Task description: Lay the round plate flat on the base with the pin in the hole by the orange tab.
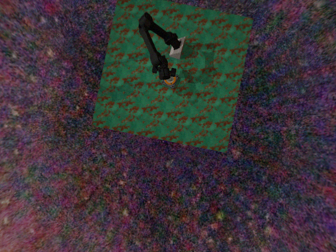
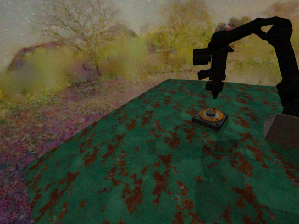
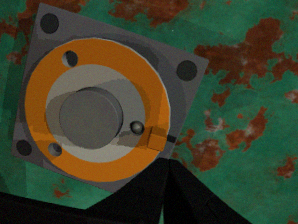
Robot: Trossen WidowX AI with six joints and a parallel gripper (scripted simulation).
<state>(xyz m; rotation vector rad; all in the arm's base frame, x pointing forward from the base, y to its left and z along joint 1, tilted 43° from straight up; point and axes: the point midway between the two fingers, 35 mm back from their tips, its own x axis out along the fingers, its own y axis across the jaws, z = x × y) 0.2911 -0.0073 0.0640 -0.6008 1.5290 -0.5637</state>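
One round orange plate sat on one square grey base with a dark hole in each of the corners that showed, the single grey post rising through the plate's pale centre, on the green, rust-blotched table. The plate's small orange tab lay at its rim just beside one small grey pin, and two more holes showed in the orange ring. The one black hand hung above the plate, apart from it, fingers pressed together on nothing
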